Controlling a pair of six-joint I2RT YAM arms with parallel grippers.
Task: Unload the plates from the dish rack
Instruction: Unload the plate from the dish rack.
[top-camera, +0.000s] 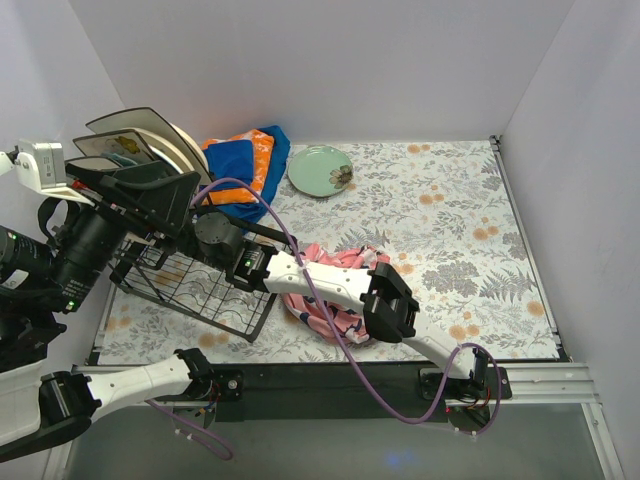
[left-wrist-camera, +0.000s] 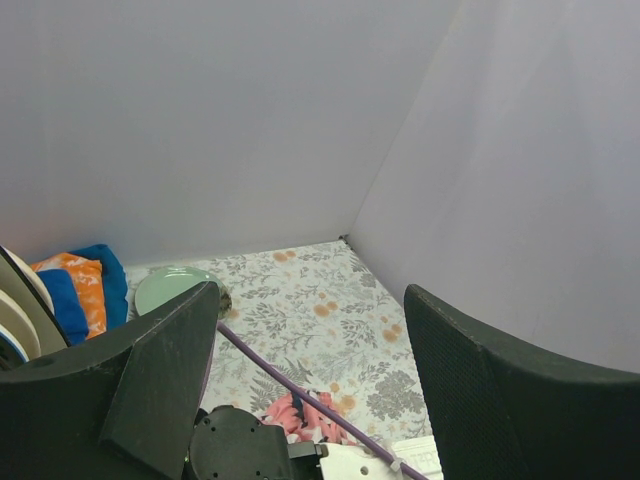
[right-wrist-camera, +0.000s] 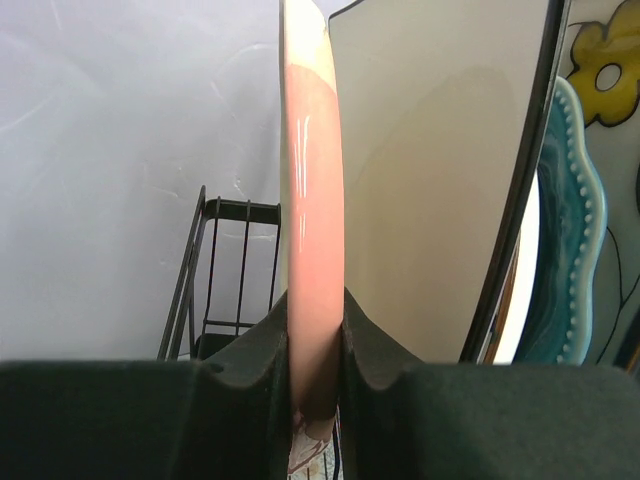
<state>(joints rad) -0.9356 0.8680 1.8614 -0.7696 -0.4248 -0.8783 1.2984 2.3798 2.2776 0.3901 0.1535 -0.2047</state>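
Standing at the left edge of the flowered table, the black dish rack carried upright plates at its far end. A mint green plate lay flat at the far side, beside the blue-orange cloth. The right arm reached leftward over the pink cloth to the rack.

From the left wrist, the left gripper hung with its fingers spread wide and nothing between them, facing the far right corner.

From the right wrist, the right gripper was clamped on the rim of the cream-and-pink plate. That plate stood upright in the rack, beside the cream square plate and a teal plate.
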